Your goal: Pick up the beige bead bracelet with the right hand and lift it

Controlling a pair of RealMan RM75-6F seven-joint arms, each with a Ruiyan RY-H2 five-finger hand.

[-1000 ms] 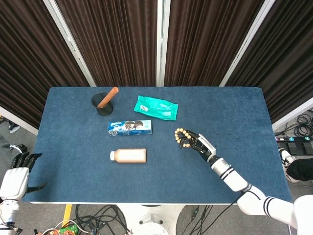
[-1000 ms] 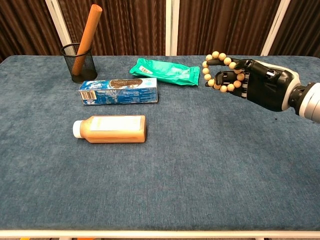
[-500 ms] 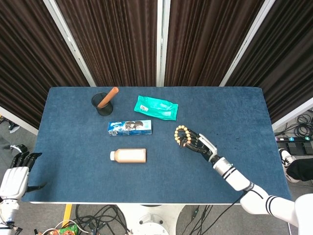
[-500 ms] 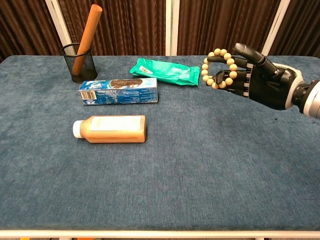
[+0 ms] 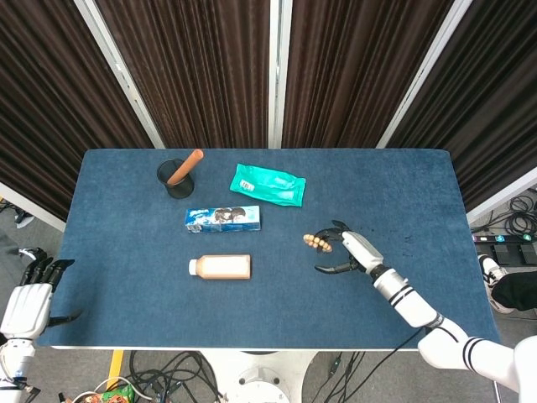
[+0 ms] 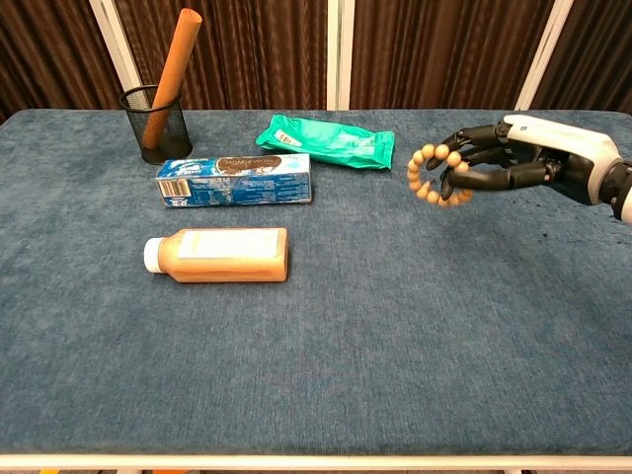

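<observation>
The beige bead bracelet [image 6: 433, 178] [image 5: 317, 242] hangs as a loop from the dark fingertips [image 6: 466, 164] of my right hand [image 6: 523, 161] [image 5: 346, 252]. That hand is turned palm down, right of the table's middle, its fingers hooked through the beads. The bracelet seems to hang just above the blue cloth; I cannot tell if its lowest beads touch it. My left hand [image 5: 27, 304] stays off the table's front left corner, fingers apart and holding nothing.
A black mesh cup [image 5: 174, 180] [image 6: 154, 125] with an orange stick stands back left. A green packet [image 5: 268, 185] [image 6: 326, 141], a blue box [image 5: 223, 219] [image 6: 235, 179] and a lying orange bottle [image 5: 221, 267] [image 6: 217, 255] sit left of the bracelet.
My right hand has rolled from palm facing me to palm down and dropped slightly. The bracelet went from draped over the fingers to dangling below them. The left hand is still.
</observation>
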